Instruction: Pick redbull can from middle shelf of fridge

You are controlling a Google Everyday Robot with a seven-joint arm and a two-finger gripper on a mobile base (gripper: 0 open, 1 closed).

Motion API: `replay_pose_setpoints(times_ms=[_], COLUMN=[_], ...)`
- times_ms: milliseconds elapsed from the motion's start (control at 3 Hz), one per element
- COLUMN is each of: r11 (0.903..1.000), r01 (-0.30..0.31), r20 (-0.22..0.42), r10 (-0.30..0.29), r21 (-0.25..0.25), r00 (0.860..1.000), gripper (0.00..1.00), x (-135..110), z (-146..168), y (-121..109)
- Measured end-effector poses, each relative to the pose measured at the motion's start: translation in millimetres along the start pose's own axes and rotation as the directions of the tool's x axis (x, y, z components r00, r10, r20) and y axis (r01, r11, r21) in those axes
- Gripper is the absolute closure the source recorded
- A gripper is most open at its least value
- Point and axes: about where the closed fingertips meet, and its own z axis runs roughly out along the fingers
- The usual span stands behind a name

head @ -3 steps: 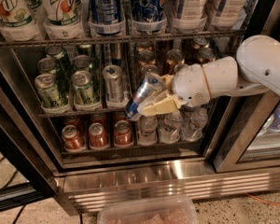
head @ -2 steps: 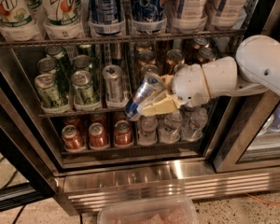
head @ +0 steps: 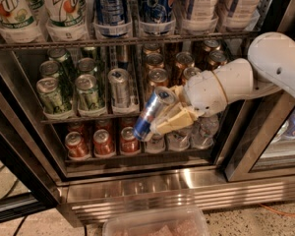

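Note:
My gripper (head: pixel 168 113) is shut on the redbull can (head: pixel 152 113), a slim silver-and-blue can. The can is tilted, top up and right, held in front of the middle shelf (head: pixel 78 118) of the fridge (head: pixel 137 191). A second slim silver can (head: pixel 119 86) stands upright on the middle shelf between the green cans (head: pixel 71 90) and the gold cans (head: pixel 169 68). My white arm (head: pixel 246 77) reaches in from the right.
The upper rack holds 7UP bottles (head: pixel 37 6) and blue cans (head: pixel 110 6). The lower rack holds red cans (head: pixel 103 142) and small water bottles (head: pixel 196 134). A dark door edge (head: pixel 19 151) stands at left. A clear plastic tub (head: pixel 157 224) sits on the floor.

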Motion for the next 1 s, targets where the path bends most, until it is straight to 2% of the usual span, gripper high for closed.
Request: replay_pose_setpoints(times_ms=[333,667,1000], r11=[0.9928,0.9742,0.9713], r01=[0.053,0.109,0.113], r20=[0.006,0.021,0.021], r10=[-0.053,-0.107,-0.111], r21=[-0.107,-0.198,-0.210], r00=[0.999,0.994,0.994], gripper=[1.00,1.00,1.00], x=[-13,-31,-32], z=[0,4,5], y=[17,30,32])
